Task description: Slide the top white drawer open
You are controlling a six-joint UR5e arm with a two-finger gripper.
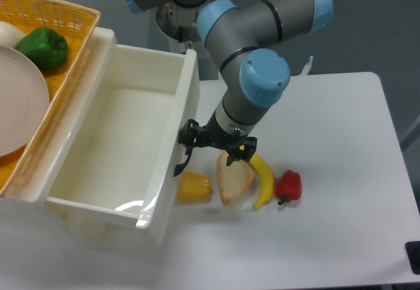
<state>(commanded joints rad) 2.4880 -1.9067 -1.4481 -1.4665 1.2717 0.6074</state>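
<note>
The top white drawer (105, 152) is pulled far out of the cabinet, its glossy inside bare. Its curved black handle (180, 164) hangs on the front wall, facing the table. My gripper (216, 147) points down right against that front wall. Its jaws look spread, and the left finger (189, 134) sits at the handle's upper end, seemingly hooked behind it. Nothing shows between the fingertips, which the wrist partly hides.
A yellow basket (62, 24) with a plate (20, 100) and a green pepper (42, 47) sits on the cabinet top. On the table by the drawer front lie a yellow pepper (194, 188), bread (233, 182), a banana (264, 177) and a red pepper (288, 185).
</note>
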